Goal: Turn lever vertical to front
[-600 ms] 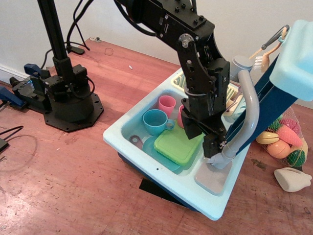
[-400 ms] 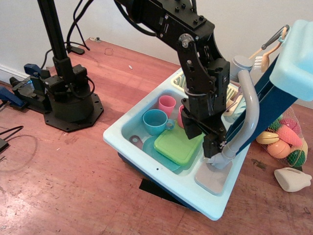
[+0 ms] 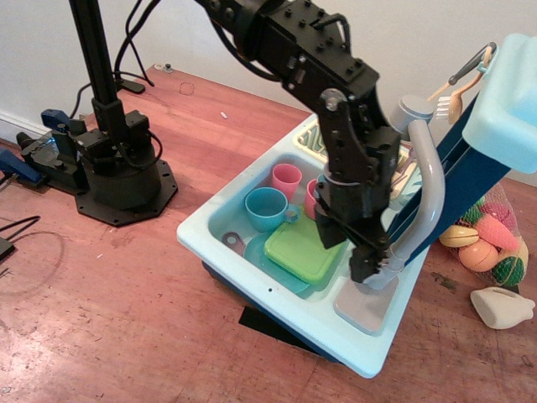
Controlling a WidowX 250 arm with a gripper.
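The toy tap's rounded grey base [image 3: 386,274] stands at the front right corner of the pale blue sink [image 3: 277,300]. Its tall curved spout [image 3: 430,180] rises behind it to the round tap head [image 3: 410,109]. My black gripper [image 3: 346,248] points down with its jaws apart. One fingertip [image 3: 362,267] is pressed against the left side of the tap base, and the other finger hangs over the green plate [image 3: 302,250]. The lever is hidden behind that fingertip, so I cannot tell its angle.
In the basin are a teal cup [image 3: 267,207], a pink cup [image 3: 286,178] and the green plate. A blue shelf unit [image 3: 510,92] rises at the right. A net of toy fruit [image 3: 491,243] and a white bottle [image 3: 502,307] lie beside it. A black stand [image 3: 117,176] is at the left.
My arm has leaned to the right, and the gripper has shifted slightly right and down, closer against the tap base. The sink's contents have not moved.
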